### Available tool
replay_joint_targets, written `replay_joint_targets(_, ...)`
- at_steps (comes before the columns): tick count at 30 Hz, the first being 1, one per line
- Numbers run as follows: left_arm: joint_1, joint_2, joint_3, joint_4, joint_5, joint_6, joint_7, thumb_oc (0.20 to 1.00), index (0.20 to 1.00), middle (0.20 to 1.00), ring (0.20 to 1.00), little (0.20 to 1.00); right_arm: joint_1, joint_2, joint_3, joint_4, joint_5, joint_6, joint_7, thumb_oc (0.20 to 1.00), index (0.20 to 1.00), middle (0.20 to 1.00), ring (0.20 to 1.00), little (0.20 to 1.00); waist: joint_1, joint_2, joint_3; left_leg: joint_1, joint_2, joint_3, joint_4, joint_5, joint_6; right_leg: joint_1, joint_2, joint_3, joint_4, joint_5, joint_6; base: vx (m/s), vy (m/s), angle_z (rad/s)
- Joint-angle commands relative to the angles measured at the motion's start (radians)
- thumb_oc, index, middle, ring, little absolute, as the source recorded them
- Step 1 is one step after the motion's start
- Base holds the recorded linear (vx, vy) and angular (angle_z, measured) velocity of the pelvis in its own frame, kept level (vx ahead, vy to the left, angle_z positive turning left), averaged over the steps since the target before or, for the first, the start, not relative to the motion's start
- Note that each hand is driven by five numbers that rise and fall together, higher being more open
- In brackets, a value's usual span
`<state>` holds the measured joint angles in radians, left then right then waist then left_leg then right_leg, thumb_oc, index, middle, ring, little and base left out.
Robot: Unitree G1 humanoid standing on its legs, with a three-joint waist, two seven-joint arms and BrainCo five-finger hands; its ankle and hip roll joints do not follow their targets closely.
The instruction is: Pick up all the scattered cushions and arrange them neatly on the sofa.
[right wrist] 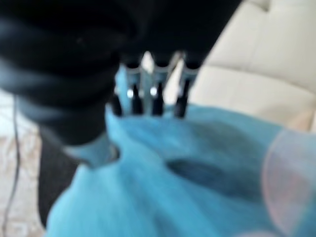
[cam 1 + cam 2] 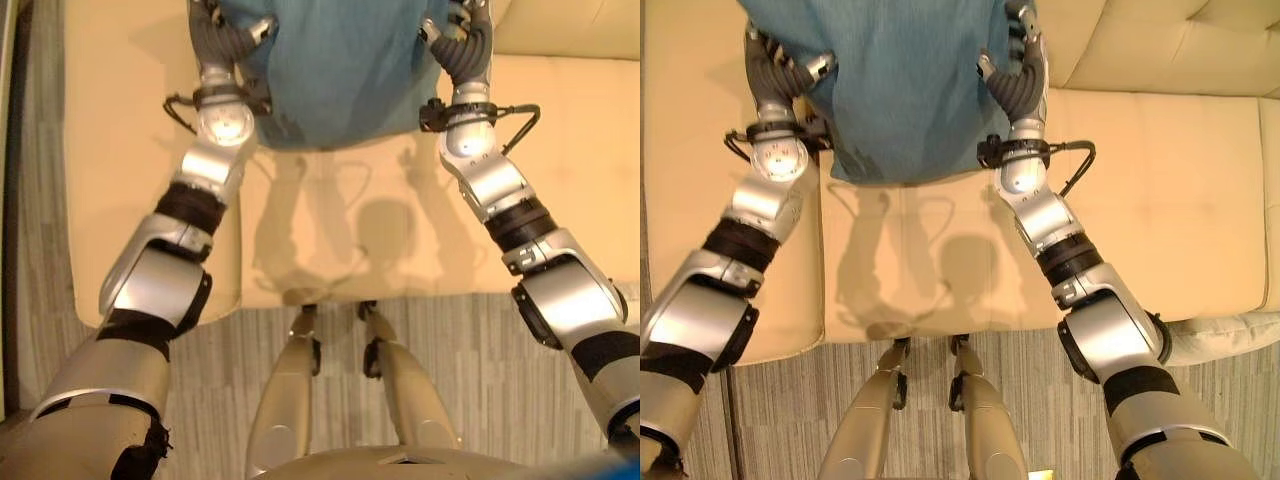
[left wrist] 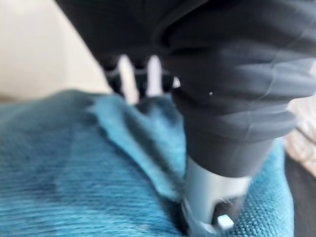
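A teal cushion (image 2: 330,70) rests between both hands on the cream sofa seat (image 2: 350,230), and its lower edge casts a shadow on the seat. My left hand (image 2: 215,40) is opening to let go of its left side. In the left wrist view the thumb (image 3: 212,192) is against the teal fabric (image 3: 74,173) while the fingers (image 3: 124,74) reach behind the edge. My right hand (image 2: 462,45) is opening to let go of the right side. There too the fingers (image 1: 155,84) go over the cushion (image 1: 197,187), and the thumb (image 1: 94,148) is at the front.
The sofa's tufted cream backrest (image 2: 1160,50) rises at the far right. Its wide armrest (image 2: 110,150) lies to the left. The seat's front edge (image 2: 400,292) meets grey striped carpet (image 2: 470,350).
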<state>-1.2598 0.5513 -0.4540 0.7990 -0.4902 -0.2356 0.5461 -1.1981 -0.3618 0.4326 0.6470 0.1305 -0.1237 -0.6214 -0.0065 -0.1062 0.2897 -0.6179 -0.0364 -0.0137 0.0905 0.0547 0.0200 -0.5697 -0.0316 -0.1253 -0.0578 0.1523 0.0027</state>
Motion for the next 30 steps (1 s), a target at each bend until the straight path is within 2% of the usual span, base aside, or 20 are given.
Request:
replay_joint_targets(1, -0.136, 0.049, -0.047, 0.013, 0.050, -0.025, -0.011, 1.000, 1.000, 1.000, 1.000, 1.000, -0.083, 0.023, -0.013, 0.014, -0.051, -0.012, -0.052, 1.000, 1.000, 1.000, 1.000, 1.000, 0.023, 0.024, -0.014, 0.058, 0.054, -0.058, -0.010, -0.060, -0.081, 0.010, -0.048, -0.056, 0.075, -0.073, 0.126, 0.00, 0.000, 0.00)
replay_joint_targets(2, -0.138, 0.049, -0.048, 0.015, 0.050, -0.025, -0.011, 1.000, 1.000, 1.000, 1.000, 1.000, -0.085, 0.023, -0.013, 0.015, -0.050, -0.012, -0.052, 1.000, 1.000, 1.000, 1.000, 1.000, 0.023, 0.024, -0.013, 0.058, 0.053, -0.058, -0.011, -0.059, -0.081, 0.010, -0.048, -0.055, 0.075, -0.072, 0.126, 0.00, 0.000, 0.00)
replay_joint_targets(3, -0.169, 0.091, -0.063, 0.042, 0.065, -0.017, -0.007, 1.000, 1.000, 1.000, 1.000, 1.000, -0.103, 0.011, -0.019, 0.042, -0.050, -0.009, -0.069, 1.000, 1.000, 1.000, 1.000, 1.000, 0.028, 0.031, -0.021, 0.058, 0.051, -0.059, -0.020, -0.057, -0.080, 0.006, -0.048, -0.053, 0.073, -0.072, 0.127, 0.00, 0.000, 0.00)
replay_joint_targets(6, -0.189, 0.145, -0.068, 0.075, 0.067, -0.010, -0.010, 1.000, 1.000, 1.000, 1.000, 1.000, -0.113, -0.015, -0.025, 0.082, -0.029, -0.004, -0.078, 1.000, 1.000, 1.000, 1.000, 1.000, 0.032, 0.041, -0.033, 0.065, 0.048, -0.064, -0.028, -0.055, -0.080, 0.011, -0.048, -0.054, 0.072, -0.075, 0.126, 0.04, 0.023, -0.02)
replay_joint_targets(8, -0.186, 0.211, -0.047, 0.109, 0.038, -0.007, -0.016, 1.000, 1.000, 1.000, 1.000, 1.000, -0.123, -0.076, -0.030, 0.119, 0.013, -0.001, -0.073, 1.000, 1.000, 1.000, 1.000, 1.000, 0.036, 0.050, -0.048, 0.078, 0.045, -0.069, -0.035, -0.056, -0.082, 0.023, -0.049, -0.055, 0.069, -0.080, 0.124, 0.05, 0.029, -0.01)
replay_joint_targets(12, -0.152, 0.278, -0.032, 0.128, 0.037, 0.001, -0.033, 1.000, 1.000, 1.000, 1.000, 1.000, -0.113, -0.151, -0.022, 0.133, 0.031, 0.000, -0.056, 1.000, 1.000, 1.000, 1.000, 1.000, 0.041, 0.054, -0.059, 0.089, 0.043, -0.069, -0.037, -0.058, -0.083, 0.035, -0.049, -0.057, 0.070, -0.087, 0.121, 0.01, 0.011, 0.03)
replay_joint_targets(16, -0.021, 0.317, 0.046, 0.062, 0.055, -0.006, -0.034, 1.000, 1.000, 1.000, 1.000, 1.000, -0.022, -0.200, -0.078, 0.085, 0.045, -0.013, -0.050, 1.000, 1.000, 1.000, 1.000, 1.000, 0.044, 0.055, -0.067, 0.111, 0.042, -0.067, -0.040, -0.065, -0.082, 0.058, -0.046, -0.061, 0.065, -0.094, 0.117, 0.01, 0.001, 0.02)
replay_joint_targets(18, 0.123, 0.320, 0.127, -0.033, 0.070, -0.016, -0.039, 1.000, 1.000, 1.000, 1.000, 1.000, 0.088, -0.215, -0.125, 0.026, 0.040, -0.019, -0.022, 1.000, 1.000, 1.000, 1.000, 1.000, 0.045, 0.051, -0.079, 0.132, 0.046, -0.064, -0.041, -0.073, -0.081, 0.083, -0.042, -0.066, 0.057, -0.099, 0.112, 0.02, -0.010, 0.00)
replay_joint_targets(21, 0.365, 0.292, 0.249, -0.195, 0.093, -0.032, -0.066, 1.000, 1.000, 1.000, 1.000, 1.000, 0.277, -0.227, -0.192, -0.057, 0.031, -0.026, 0.049, 1.000, 1.000, 1.000, 1.000, 1.000, 0.053, 0.040, -0.091, 0.167, 0.050, -0.063, -0.031, -0.092, -0.079, 0.127, -0.040, -0.077, 0.049, -0.111, 0.105, 0.04, -0.035, -0.03)
replay_joint_targets(23, 0.570, 0.237, 0.340, -0.301, 0.105, -0.037, -0.100, 1.000, 1.000, 1.000, 1.000, 1.000, 0.426, -0.230, -0.232, -0.094, 0.033, -0.032, 0.119, 1.000, 1.000, 1.000, 1.000, 1.000, 0.058, 0.030, -0.100, 0.199, 0.054, -0.060, -0.021, -0.108, -0.080, 0.169, -0.039, -0.086, 0.042, -0.120, 0.102, 0.05, -0.053, -0.01)
replay_joint_targets(26, 0.833, 0.146, 0.410, -0.412, 0.168, -0.014, -0.170, 1.000, 1.000, 1.000, 1.000, 1.000, 0.646, -0.228, -0.271, -0.135, 0.044, -0.045, 0.249, 1.000, 1.000, 1.000, 1.000, 1.000, 0.065, 0.015, -0.103, 0.263, 0.060, -0.061, -0.012, -0.125, -0.085, 0.249, -0.034, -0.095, 0.029, -0.133, 0.099, 0.06, -0.065, -0.05)
replay_joint_targets(30, 1.082, 0.057, 0.450, -0.425, 0.269, 0.025, -0.269, 1.000, 1.000, 1.000, 1.000, 1.000, 0.873, -0.186, -0.351, -0.135, 0.078, -0.054, 0.394, 1.000, 1.000, 1.000, 1.000, 1.000, 0.069, 0.005, -0.107, 0.330, 0.065, -0.065, -0.010, -0.124, -0.095, 0.337, -0.033, -0.117, 0.007, -0.144, 0.102, 0.03, -0.047, 0.16)
